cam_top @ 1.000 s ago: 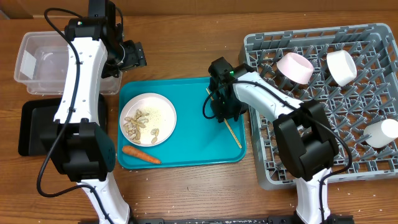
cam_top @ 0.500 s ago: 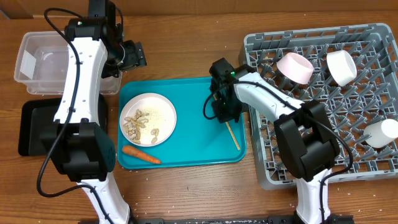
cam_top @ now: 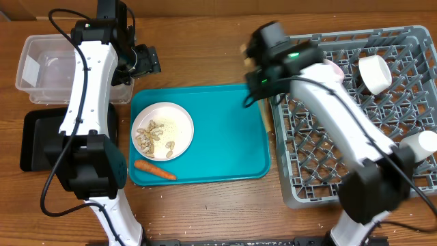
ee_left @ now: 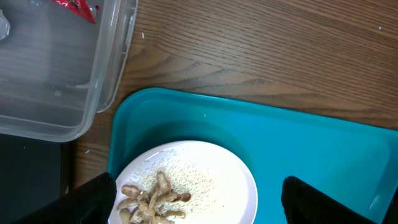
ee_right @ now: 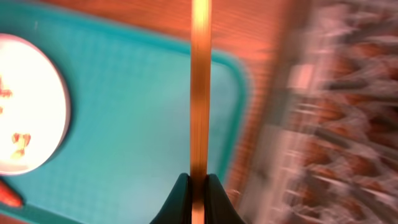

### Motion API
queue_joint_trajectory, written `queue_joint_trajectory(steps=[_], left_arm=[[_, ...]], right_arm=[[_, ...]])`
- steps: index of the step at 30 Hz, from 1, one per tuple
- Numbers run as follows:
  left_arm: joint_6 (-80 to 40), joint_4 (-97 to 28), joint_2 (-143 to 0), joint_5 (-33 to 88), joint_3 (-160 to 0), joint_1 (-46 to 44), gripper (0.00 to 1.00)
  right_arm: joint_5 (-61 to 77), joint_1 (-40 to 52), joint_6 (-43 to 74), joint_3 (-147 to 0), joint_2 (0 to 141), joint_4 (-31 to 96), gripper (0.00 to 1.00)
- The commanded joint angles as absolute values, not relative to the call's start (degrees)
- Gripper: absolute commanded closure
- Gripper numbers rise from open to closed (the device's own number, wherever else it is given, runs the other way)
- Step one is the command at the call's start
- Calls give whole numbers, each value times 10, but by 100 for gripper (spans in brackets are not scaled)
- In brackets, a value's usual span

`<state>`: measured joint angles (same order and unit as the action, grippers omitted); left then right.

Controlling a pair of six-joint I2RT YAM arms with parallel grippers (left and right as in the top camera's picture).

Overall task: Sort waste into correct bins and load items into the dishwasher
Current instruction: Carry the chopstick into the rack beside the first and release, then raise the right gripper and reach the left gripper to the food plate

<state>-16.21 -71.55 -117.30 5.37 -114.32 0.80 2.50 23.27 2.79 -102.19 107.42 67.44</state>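
The right gripper [ee_right: 198, 191] is clenched on a chopstick [ee_right: 200, 93], which runs straight up the middle of the blurred right wrist view. From overhead, the right arm reaches across the upper centre of the frame. A thin wooden strip [cam_top: 268, 117] shows below it, over the gap between the teal tray [cam_top: 218, 147] and the grey rack [cam_top: 355, 143].

The rack fills the right side of the frame. A white bowl [cam_top: 374, 74] sits at its upper right and a white cup [cam_top: 420, 145] at its right edge. Only a sliver of the pink bowl [cam_top: 335, 68] shows from behind the arm.

The left gripper [ee_left: 199, 186] is spread wide and grasps nothing. It hangs over the tray's upper left part, above the white plate [ee_left: 205, 180]. The plate lies at the left of the tray with beige scraps [cam_top: 151, 135] and crumbs on it. The carrot [cam_top: 154, 169] lies on the tray just below the plate.

The clear tub [cam_top: 41, 68] stands on the table [cam_top: 205, 61] at the upper left, with a red wrapper [ee_left: 78, 7] inside. The black tray [cam_top: 37, 140] lies just below the tub.
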Motion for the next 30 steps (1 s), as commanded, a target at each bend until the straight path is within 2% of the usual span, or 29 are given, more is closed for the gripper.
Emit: queue_joint_trajectory(steps=[1,8,18,19,21,26,30], left_arm=[[-168,-716,-1172,60,-1149,7,13],[-168,-715,-1172,60,-1149,7,13],[-168,-716,-1172,63,-1149,7,13],[-168,-717,-1172,70,-1149,7,13],[-168,-717,-1172,74,-1149,7,13],[-168,-720,-1172,74,-1149,2,12],[-168,-724,-1172,74,-1149,-15,12]], right_arm=[[-5,183,30,-1030,1057,699,96],[21,126,29,-983,1057,710,96],[41,136,16,-832,1058,626,96],[41,135,16,-823,1058,618,92],[41,135,16,-818,1058,618,73],[41,135,17,-832,1054,619,64],[41,134,17,-872,1030,620,63]])
